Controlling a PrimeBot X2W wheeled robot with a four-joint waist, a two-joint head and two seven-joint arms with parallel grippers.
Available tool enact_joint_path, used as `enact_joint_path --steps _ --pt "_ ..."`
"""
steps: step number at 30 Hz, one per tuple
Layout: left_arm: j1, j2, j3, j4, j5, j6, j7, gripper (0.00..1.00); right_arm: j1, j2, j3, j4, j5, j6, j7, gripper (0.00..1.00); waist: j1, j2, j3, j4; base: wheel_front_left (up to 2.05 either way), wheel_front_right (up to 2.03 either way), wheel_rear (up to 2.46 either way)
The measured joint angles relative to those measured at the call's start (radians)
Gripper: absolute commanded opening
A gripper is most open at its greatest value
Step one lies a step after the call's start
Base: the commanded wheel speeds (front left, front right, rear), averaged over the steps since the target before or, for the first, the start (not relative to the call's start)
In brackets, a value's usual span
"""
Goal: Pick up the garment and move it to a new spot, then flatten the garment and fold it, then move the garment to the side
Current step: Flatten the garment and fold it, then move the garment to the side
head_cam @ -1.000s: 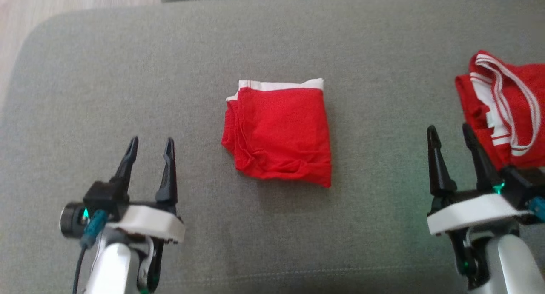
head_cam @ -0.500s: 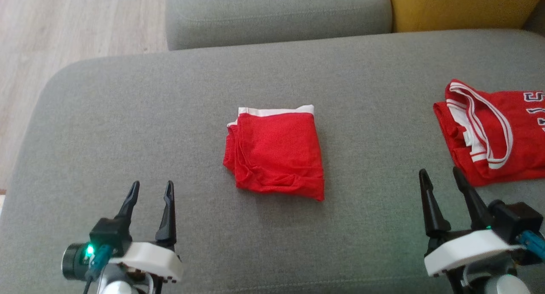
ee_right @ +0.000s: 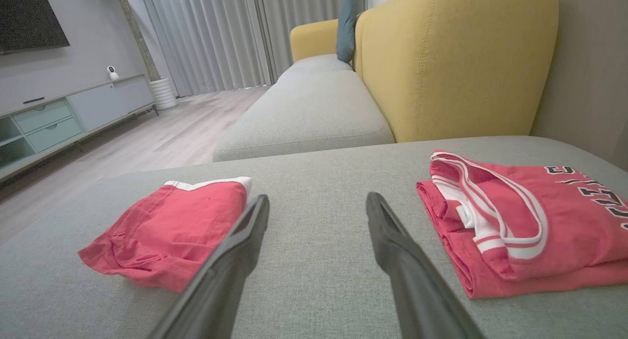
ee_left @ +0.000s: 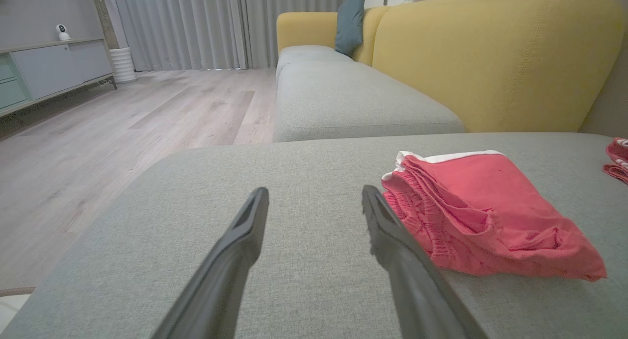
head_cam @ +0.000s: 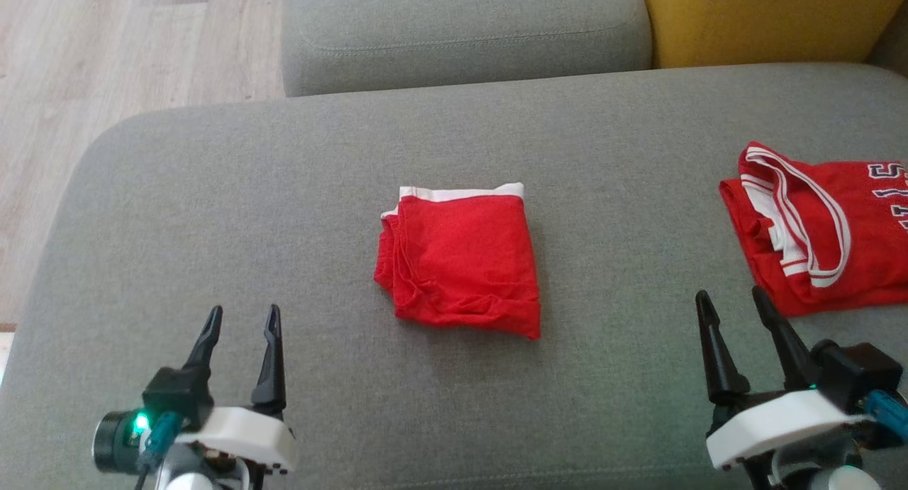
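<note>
A red garment (head_cam: 461, 263) with a white band along its far edge lies folded into a small square at the middle of the grey sofa cushion (head_cam: 284, 213). The left wrist view has the garment (ee_left: 481, 216) to the right of the fingers, and the right wrist view has the garment (ee_right: 171, 226) to their left. My left gripper (head_cam: 241, 318) hovers open at the lower left, apart from the garment. At the lower right my right gripper (head_cam: 731, 300) is open too, with nothing between its fingers.
A second red garment (head_cam: 823, 227), a jersey with white trim and lettering, lies folded at the cushion's right edge, close to my right gripper. Behind are another grey cushion (head_cam: 461, 29) and a yellow backrest (head_cam: 766, 15). Wooden floor (head_cam: 106, 64) lies to the left.
The head camera has tilted up, so the whole picture slid down and the far cushion and yellow backrest came into view. Both grippers stay open; the garment has not moved.
</note>
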Motion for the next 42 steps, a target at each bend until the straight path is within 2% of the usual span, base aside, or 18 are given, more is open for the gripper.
enact_joint_path --steps 18,24,35,42 --pt "-0.002 0.008 -0.030 -0.011 -0.001 0.011 0.000 1.00 0.000 0.000 -0.002 0.015 0.000 0.000 0.022 1.00 0.0000 0.0000 0.012 0.025 0.00 0.00 0.00" --pt "-0.085 0.001 -0.065 -0.026 0.008 0.002 -0.006 1.00 -0.034 -0.011 0.000 0.123 0.007 0.000 0.028 1.00 0.0000 0.0000 0.067 0.087 0.00 0.00 0.00" --pt "-0.176 -0.025 -0.101 -0.031 0.008 -0.007 -0.016 1.00 -0.322 -0.024 0.102 0.444 0.060 0.000 -0.006 1.00 0.0002 -0.0001 0.164 0.212 0.00 0.00 0.00" --pt "-0.192 -0.039 -0.107 -0.049 0.008 -0.008 -0.016 1.00 -0.398 -0.022 0.142 0.614 0.133 0.000 0.049 1.00 0.0002 -0.0001 0.191 0.248 0.00 0.00 0.00"
